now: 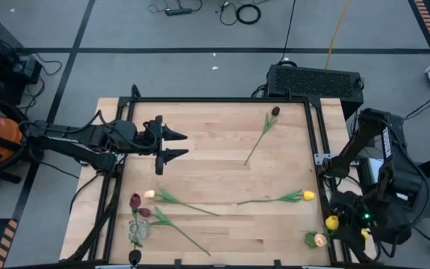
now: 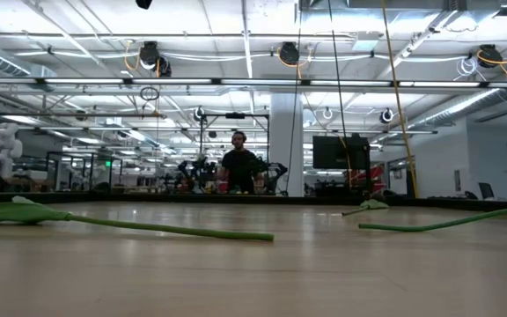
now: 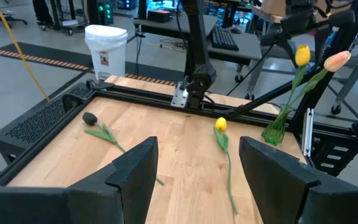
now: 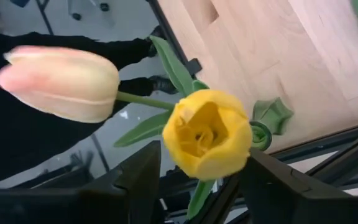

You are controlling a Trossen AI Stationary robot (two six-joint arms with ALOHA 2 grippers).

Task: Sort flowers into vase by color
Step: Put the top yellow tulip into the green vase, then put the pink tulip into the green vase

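Observation:
My left gripper [image 1: 176,146] [image 3: 197,168] is open, hovering over the table's left middle and touching nothing. My right gripper [image 4: 201,158] is open at the near right corner, above a green vase [image 3: 277,127] that holds a yellow tulip [image 4: 207,134] and a pale peach tulip [image 4: 61,81]. The yellow head stands just past its spread fingers. On the table lie a dark-headed tulip [image 1: 275,111], a yellow one [image 1: 307,196], a peach one [image 1: 149,194] and a maroon one [image 1: 145,212]. A clear vase [image 1: 136,232] near the left corner holds a dark red tulip [image 1: 135,200].
A black frame rail [image 1: 316,134] borders the wooden table. The right arm [image 1: 372,194] is folded beside the right edge. A black box [image 1: 316,81] sits behind the far edge. Bare wood lies in the table's middle. A person [image 2: 240,167] stands far off in the room.

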